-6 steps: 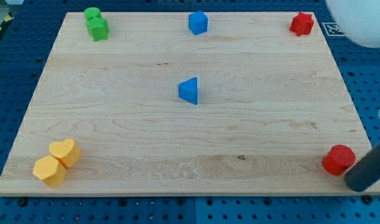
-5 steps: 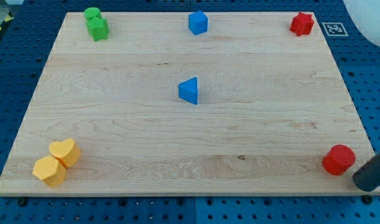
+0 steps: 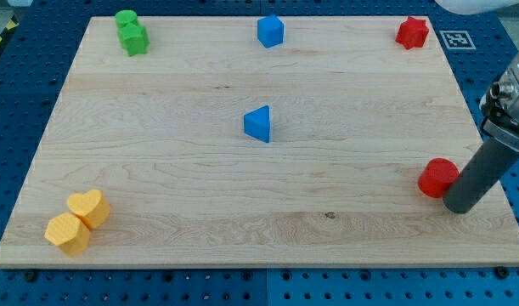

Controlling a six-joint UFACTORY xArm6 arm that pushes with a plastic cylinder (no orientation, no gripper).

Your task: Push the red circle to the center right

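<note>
The red circle (image 3: 437, 177) lies on the wooden board (image 3: 242, 170) near its right edge, a little below mid-height. My tip (image 3: 459, 204) rests on the board right against the red circle's lower right side. The dark rod rises from it toward the view's right edge.
A red star (image 3: 412, 32) sits at the board's top right corner. A blue cube (image 3: 270, 31) is at top centre and a blue triangle (image 3: 258, 124) near the middle. Two green blocks (image 3: 132, 32) are at top left. A yellow heart (image 3: 89, 206) and a yellow hexagon (image 3: 67, 233) are at bottom left.
My tip has moved up and to the left, from the board's bottom right corner. The red circle has been pushed up and slightly left.
</note>
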